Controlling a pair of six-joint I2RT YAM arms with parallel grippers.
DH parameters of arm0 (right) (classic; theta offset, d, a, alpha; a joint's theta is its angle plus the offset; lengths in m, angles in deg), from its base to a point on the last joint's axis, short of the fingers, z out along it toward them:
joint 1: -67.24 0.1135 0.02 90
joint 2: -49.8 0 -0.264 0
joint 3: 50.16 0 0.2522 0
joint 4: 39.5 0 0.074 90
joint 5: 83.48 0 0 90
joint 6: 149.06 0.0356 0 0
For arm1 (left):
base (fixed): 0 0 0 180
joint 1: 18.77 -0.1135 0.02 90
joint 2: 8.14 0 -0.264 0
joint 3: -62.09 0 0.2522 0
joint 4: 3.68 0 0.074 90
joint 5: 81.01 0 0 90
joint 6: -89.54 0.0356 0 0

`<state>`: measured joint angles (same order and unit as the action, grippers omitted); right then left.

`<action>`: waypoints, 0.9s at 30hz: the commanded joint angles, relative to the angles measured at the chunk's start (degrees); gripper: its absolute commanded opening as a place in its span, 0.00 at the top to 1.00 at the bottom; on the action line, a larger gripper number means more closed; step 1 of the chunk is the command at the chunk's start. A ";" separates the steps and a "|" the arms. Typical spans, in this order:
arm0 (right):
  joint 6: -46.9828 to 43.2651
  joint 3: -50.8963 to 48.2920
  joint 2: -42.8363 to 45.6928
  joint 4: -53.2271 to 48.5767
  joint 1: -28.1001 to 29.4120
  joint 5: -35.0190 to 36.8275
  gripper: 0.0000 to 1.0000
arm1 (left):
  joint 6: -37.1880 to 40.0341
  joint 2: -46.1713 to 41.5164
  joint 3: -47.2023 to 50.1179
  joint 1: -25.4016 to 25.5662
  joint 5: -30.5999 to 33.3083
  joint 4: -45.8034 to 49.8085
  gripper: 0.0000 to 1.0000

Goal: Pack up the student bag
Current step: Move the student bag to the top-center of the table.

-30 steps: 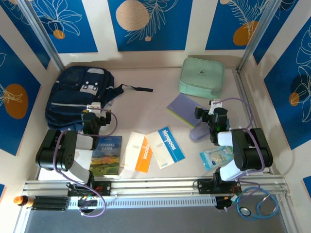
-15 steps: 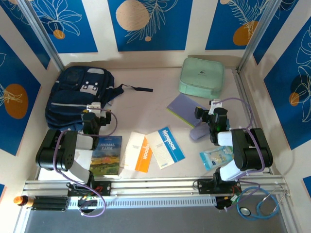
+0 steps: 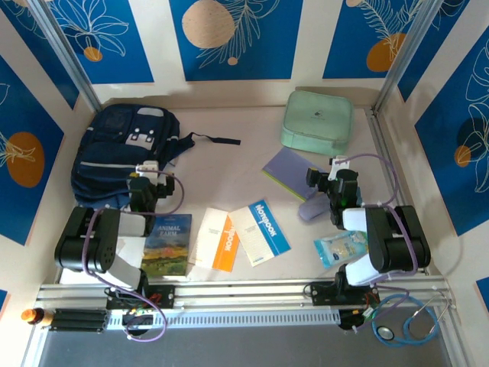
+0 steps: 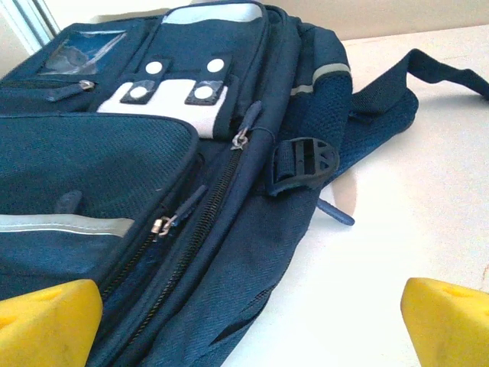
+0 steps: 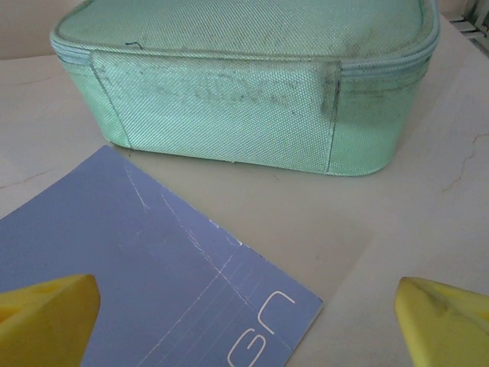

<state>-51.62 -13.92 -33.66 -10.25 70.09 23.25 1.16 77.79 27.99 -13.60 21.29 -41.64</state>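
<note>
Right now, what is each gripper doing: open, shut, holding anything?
Left gripper: open, holding nothing, facing the student bag.
Right gripper: open, holding nothing, near the blue notebook.

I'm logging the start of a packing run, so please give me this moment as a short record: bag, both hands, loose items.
bag: student bag lies far left on the table, zips look closed
left hand: left hand open, empty, low beside the bag
right hand: right hand open, empty, at the lilac notebook, facing the mint-green case
loose items: Animal Farm book, orange booklet, blue booklet, wipes packet
progress: items not yet packed
</note>
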 commanded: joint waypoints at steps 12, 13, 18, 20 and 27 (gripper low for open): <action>23.26 26.08 8.37 -55.47 4.30 -1.79 0.01 | -15.84 -16.40 -22.73 0.19 6.72 52.21 0.00; 24.43 27.76 7.33 -57.58 5.03 -3.14 0.01 | -16.14 -14.81 -25.35 0.10 6.12 54.49 0.00; 26.79 32.46 3.83 -60.05 9.46 -8.73 0.00 | -14.92 -4.97 -37.30 -1.64 -2.39 61.21 0.00; 27.00 33.44 2.72 -59.32 11.39 -10.80 0.00 | -15.38 0.34 -43.81 -3.40 -4.39 64.68 0.00; 31.30 36.63 -3.28 -57.27 16.76 -12.59 0.01 | -18.81 17.41 -61.34 -8.53 -7.46 72.25 0.00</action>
<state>-23.58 20.48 -35.30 -66.60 85.55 12.41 -15.49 91.78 -29.86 -20.75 16.90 24.78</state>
